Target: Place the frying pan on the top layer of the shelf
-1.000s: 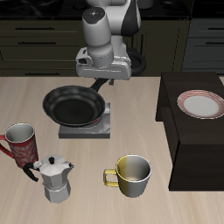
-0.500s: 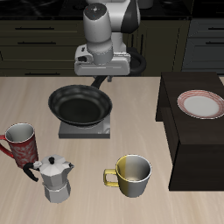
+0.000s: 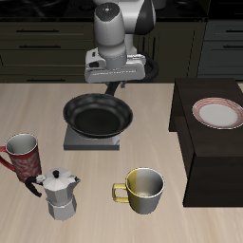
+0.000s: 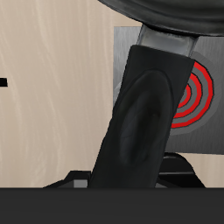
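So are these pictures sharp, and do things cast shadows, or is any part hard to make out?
Exterior view: sharp and evenly lit; the moka pot and yellow mug cast only faint soft shadows, and the dark shelf shows little detail. Wrist view: the frying pan handle fills the frame, smooth and slightly soft, partly hiding the jaws; the burner plate with its red coil reads clearly.

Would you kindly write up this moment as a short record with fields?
tool: shut on the frying pan's handle
frying pan: lifted above the burner plate, its red coil visible in the wrist view
shelf: dark unit beside the pan, pan not yet on it
on shelf top: plate
near table's front edge: red mug, moka pot, yellow mug
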You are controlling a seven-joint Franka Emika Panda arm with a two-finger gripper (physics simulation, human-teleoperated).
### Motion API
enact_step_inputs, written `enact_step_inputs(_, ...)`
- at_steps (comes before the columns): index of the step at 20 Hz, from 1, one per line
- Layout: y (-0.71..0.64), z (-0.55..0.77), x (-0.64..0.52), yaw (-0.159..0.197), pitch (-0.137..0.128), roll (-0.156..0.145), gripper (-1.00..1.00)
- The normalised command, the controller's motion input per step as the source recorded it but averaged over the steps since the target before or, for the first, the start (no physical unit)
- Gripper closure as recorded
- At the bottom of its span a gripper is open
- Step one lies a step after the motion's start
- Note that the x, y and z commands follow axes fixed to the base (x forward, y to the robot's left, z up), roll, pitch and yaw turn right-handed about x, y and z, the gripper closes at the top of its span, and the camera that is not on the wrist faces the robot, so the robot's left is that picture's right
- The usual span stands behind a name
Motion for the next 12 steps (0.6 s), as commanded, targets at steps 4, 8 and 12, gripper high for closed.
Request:
enact_step_inputs(4,0.12,0.04,0.01,0.076,-0.01,0.022,1.0)
enact_step_inputs(8,0.08,0.0,0.07,0.091,0.007,0.007,1.0)
enact_step_inputs(12,-0.02,0.02,0.03,0.089,0.002,-0.01,1.0)
